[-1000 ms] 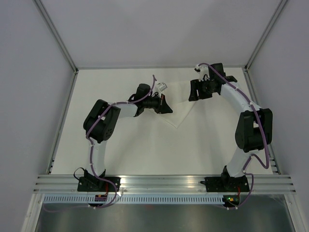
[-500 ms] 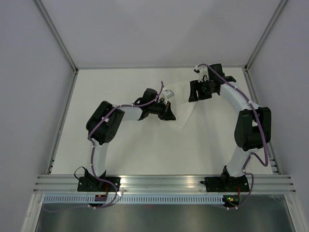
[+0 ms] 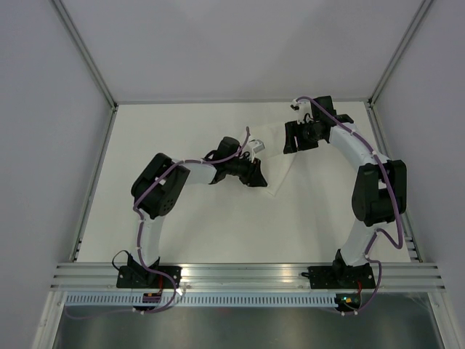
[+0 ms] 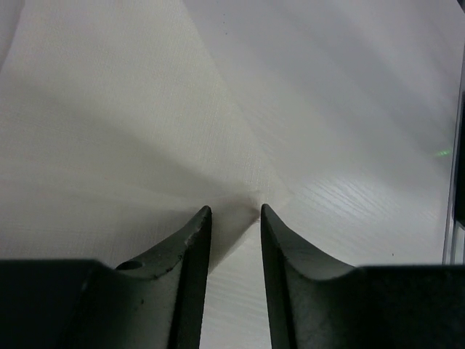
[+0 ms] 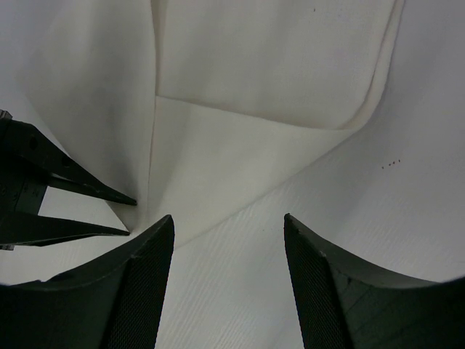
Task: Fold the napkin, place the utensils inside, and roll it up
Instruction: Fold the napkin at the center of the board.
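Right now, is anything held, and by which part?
Seemingly nothing. The left gripper has its jaws parted at a corner of the napkin, not pinching; the right gripper is open.

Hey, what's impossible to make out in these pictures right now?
Utensils: in no view; under the napkin or off-frame, unclear.
Top view: napkin edges fade into the white table; left pincer and right pincer cover parts.
Left wrist view: napkin runs off top and left edges.
Right wrist view: napkin cut off at the top edge.
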`<action>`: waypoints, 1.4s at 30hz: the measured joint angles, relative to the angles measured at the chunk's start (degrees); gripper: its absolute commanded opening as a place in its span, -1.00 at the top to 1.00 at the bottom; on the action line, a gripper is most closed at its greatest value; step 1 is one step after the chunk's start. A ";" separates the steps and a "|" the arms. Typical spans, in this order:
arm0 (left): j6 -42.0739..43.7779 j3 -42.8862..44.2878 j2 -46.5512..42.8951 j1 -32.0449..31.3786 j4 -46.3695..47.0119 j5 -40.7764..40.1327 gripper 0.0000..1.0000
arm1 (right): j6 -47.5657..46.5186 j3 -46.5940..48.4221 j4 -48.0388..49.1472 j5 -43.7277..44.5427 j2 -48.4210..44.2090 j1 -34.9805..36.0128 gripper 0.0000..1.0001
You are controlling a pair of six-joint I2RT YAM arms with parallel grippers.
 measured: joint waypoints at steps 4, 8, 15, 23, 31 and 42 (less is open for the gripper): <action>-0.02 0.00 0.00 -0.46 0.61 0.00 0.13 | -0.04 0.07 -0.02 0.20 0.09 0.13 -0.35; -0.02 0.13 0.00 -1.25 0.74 0.00 0.12 | -0.17 0.20 0.02 0.85 0.28 0.24 -0.35; -0.59 0.33 0.00 -2.12 1.95 0.17 0.10 | -0.42 0.28 0.02 1.62 1.46 0.26 -0.35; -4.90 -0.04 -0.59 -1.38 6.99 0.07 0.07 | -0.57 0.28 0.07 2.71 2.99 0.26 -0.35; -13.11 -8.17 -10.99 7.58 14.78 -7.63 0.03 | -0.24 0.28 0.66 3.76 4.72 0.26 -0.32; -22.86 -19.47 -27.08 14.86 8.22 -29.97 -0.05 | -3.15 -3.87 4.66 10.01 2.14 8.04 -0.30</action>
